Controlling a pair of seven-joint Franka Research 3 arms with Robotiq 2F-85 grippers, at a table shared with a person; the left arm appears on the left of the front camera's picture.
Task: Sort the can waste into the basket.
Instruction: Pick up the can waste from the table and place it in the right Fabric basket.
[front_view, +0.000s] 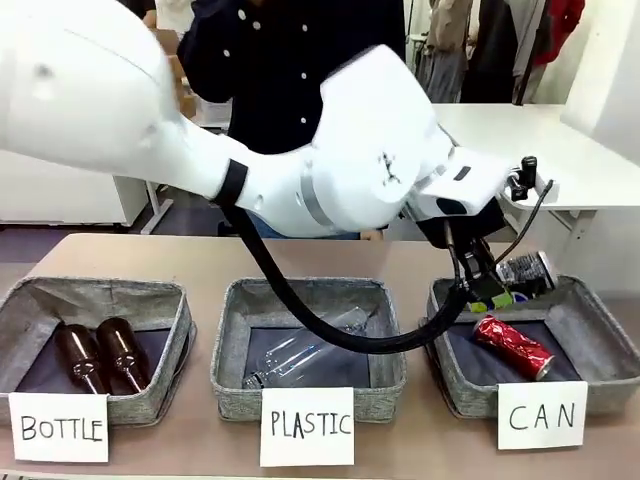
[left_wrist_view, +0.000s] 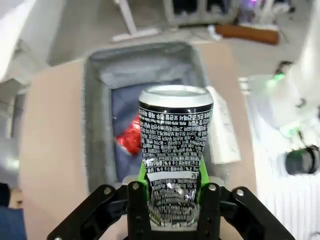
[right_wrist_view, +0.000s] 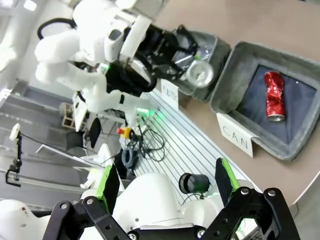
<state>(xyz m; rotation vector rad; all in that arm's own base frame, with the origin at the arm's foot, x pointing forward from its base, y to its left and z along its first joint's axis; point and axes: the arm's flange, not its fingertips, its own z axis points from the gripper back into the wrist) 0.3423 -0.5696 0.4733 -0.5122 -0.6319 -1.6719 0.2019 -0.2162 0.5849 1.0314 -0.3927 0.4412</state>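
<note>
the black can (left_wrist_view: 175, 150) is thin shiny metal with a silver rim and a creased lower part, pressed between the green rubbery pads (left_wrist_view: 141, 175) of the left gripper (left_wrist_view: 172, 192). the red can (front_view: 512, 346) is glossy crumpled metal. the basket (front_view: 590, 310) is rough grey woven cloth, its card (front_view: 541, 415) matt white paper. the table (front_view: 200, 258) looks smooth and matt. the brown bottles (front_view: 100, 355) are glossy glass.

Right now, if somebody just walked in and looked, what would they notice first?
Probably the big white left arm stretching across the whole table, its left gripper squeezing a black can above the basket with the CAN card. Next, the shiny red dented can already lying inside that basket. The right gripper stands wide open and empty, off to the side of the table.
</note>
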